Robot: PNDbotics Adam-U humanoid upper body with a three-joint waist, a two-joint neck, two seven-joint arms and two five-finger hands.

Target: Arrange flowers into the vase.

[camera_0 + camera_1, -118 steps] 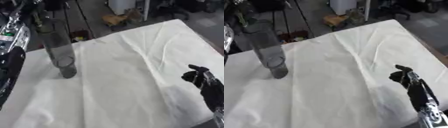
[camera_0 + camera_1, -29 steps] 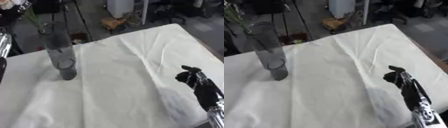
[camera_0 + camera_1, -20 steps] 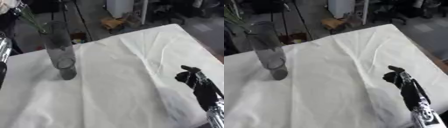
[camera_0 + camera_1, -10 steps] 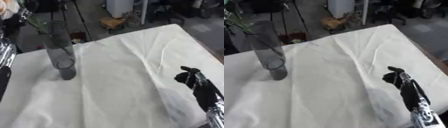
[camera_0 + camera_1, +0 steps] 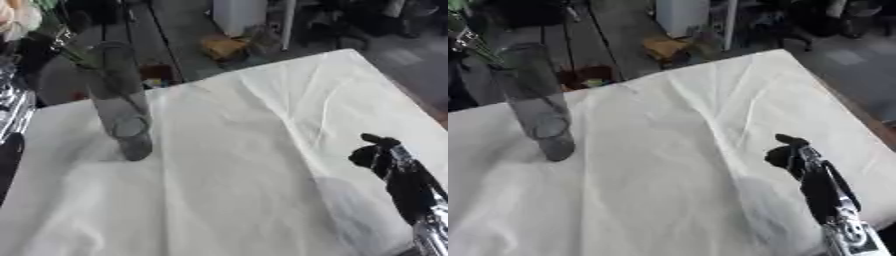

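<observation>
One flower (image 5: 17, 17), pale bloom, now lower than a second ago, its green stem (image 5: 74, 54) at the vase (image 5: 118, 105) mouth: insertion under way. Left hand near the vase mouth. Right hand (image 5: 378, 155), far right of vase, curled, holding nothing.

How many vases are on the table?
1. The tall clear vase stands on the white cloth at the table's far left. A green flower stem is going in at its top. No others show.
</observation>
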